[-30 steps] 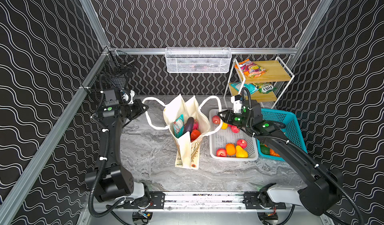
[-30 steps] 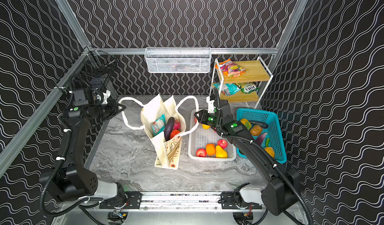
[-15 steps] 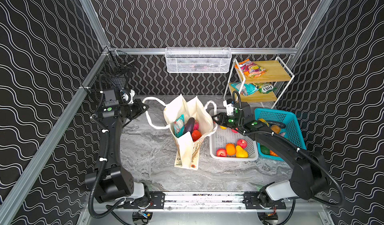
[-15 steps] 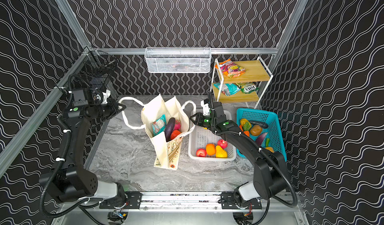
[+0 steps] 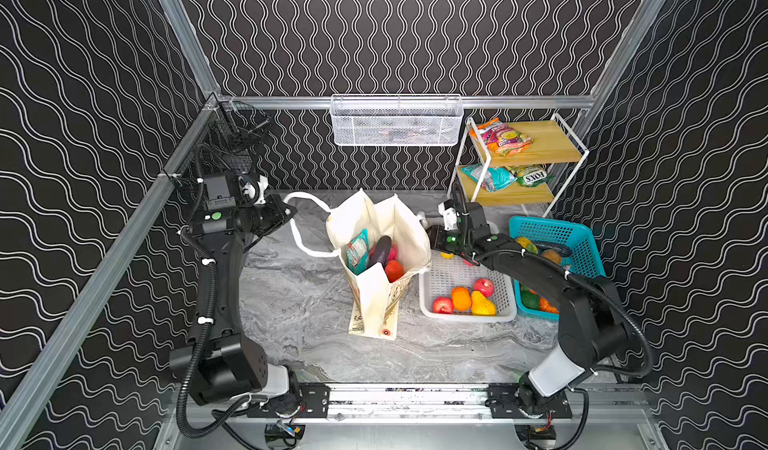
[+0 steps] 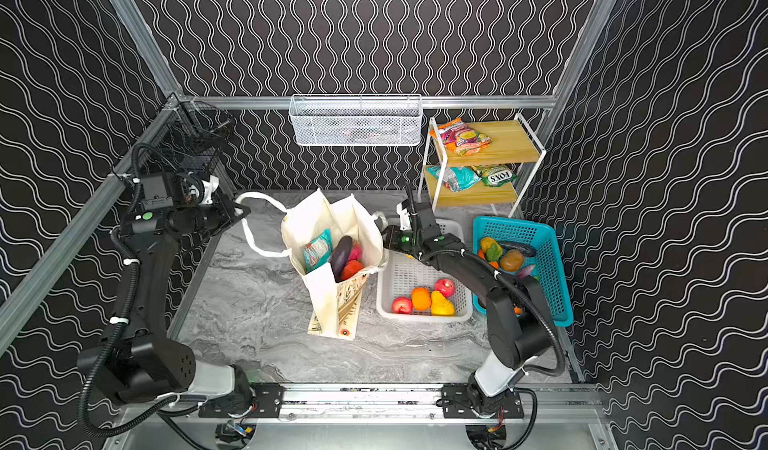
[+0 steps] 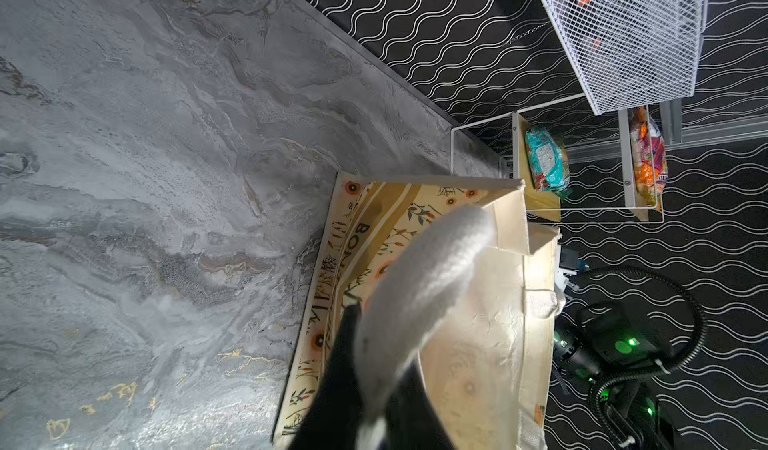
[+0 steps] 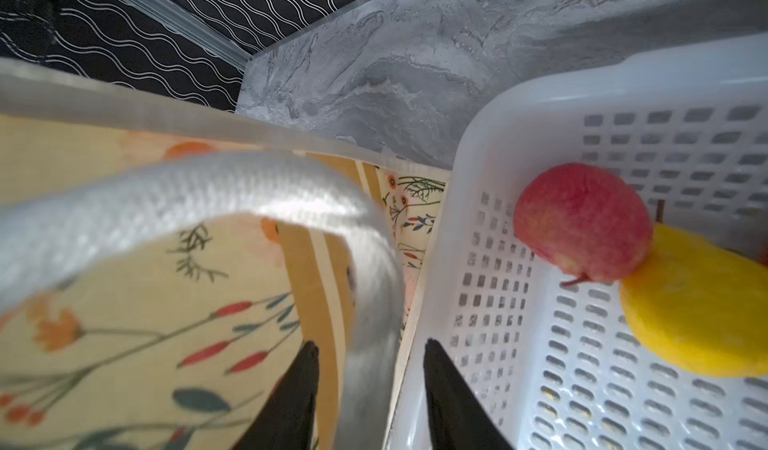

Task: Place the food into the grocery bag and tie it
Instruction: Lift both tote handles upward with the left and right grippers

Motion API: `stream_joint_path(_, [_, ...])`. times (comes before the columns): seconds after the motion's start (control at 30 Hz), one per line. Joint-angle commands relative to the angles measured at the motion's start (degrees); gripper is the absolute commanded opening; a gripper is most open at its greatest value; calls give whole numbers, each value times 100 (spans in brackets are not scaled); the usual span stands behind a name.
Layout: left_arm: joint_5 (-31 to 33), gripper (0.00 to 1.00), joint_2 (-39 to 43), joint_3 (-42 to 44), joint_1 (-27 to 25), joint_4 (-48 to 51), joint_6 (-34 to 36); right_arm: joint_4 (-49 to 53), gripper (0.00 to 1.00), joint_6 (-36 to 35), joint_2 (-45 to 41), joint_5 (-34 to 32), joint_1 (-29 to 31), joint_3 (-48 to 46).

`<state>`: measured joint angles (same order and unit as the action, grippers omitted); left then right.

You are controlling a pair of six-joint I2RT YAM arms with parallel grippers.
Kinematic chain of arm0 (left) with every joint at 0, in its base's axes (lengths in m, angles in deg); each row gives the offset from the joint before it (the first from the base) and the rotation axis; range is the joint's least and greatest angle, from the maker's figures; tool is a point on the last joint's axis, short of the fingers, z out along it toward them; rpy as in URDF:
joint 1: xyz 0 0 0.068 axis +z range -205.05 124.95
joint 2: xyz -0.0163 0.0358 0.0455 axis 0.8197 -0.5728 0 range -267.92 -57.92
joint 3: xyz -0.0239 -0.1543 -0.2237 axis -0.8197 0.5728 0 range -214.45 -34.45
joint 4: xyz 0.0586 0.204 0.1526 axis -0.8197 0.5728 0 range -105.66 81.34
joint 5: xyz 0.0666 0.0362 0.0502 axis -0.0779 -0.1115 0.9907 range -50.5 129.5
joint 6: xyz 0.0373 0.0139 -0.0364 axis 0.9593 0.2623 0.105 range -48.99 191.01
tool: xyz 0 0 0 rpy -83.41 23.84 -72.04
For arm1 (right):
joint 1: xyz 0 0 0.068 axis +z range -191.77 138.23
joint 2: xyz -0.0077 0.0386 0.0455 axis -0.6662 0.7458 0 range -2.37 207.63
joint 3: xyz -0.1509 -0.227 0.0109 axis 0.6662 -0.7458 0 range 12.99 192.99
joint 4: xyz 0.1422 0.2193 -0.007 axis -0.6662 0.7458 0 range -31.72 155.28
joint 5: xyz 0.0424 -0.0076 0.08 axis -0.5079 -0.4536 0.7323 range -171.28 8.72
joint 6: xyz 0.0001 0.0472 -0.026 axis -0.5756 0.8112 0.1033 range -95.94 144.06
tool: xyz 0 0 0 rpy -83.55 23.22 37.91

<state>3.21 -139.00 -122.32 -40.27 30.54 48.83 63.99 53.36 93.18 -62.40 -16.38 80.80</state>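
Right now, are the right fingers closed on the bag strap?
No: in the right wrist view the right fingers stand apart, with the strap passing loose between them.

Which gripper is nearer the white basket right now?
Right. The right gripper is at the white basket's rim, next to the grocery bag, jaws open around the right strap. The left gripper is beyond the bag, shut on the left strap.

A: What colour is the grocery bag (image 5: 371, 294)?
B: Cream, with a red-and-orange floral print, a tan lettered band and a white handle (image 7: 432, 269)
A: Around it?
B: Grey marbled desk (image 5: 299, 302), black walls (image 5: 374, 32) with white wavy lines, a white basket (image 5: 465, 317), a teal basket (image 5: 552, 229)
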Motion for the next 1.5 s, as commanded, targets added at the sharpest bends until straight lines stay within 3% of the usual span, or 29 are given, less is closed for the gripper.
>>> stream_joint_path(0.0, [-43, 0, -12, -58, 5, -83, 52, 17, 44, -70, 100, -40, -7, 70])
stream_joint_path(0.13, [-44, 0, -9, -40, 2, -93, 49, -66, 41, -40, 212, 20, -7, 132])
stream_joint_path(0.4, [-38, 0, -11, -21, 2, -16, 111, 362, 12, -265, -169, -110, -207, 356])
stream_joint_path(0.53, [-33, 0, 29, 31, 7, 49, 135, 849, 5, -382, -688, -179, -227, 420])
stream_joint_path(0.8, [-135, 0, 131, 35, -12, 211, 126, 1743, 2, -243, -1561, 137, -245, 576])
stream_joint_path(1.0, [-291, 0, 368, 108, -138, 392, 5, 2037, 1, -150, -1845, 780, -244, 847])
stream_joint_path(1.47, [-836, 0, 764, -528, -515, 397, -649, 1296, 0, 572, -1966, 2100, -212, 1380])
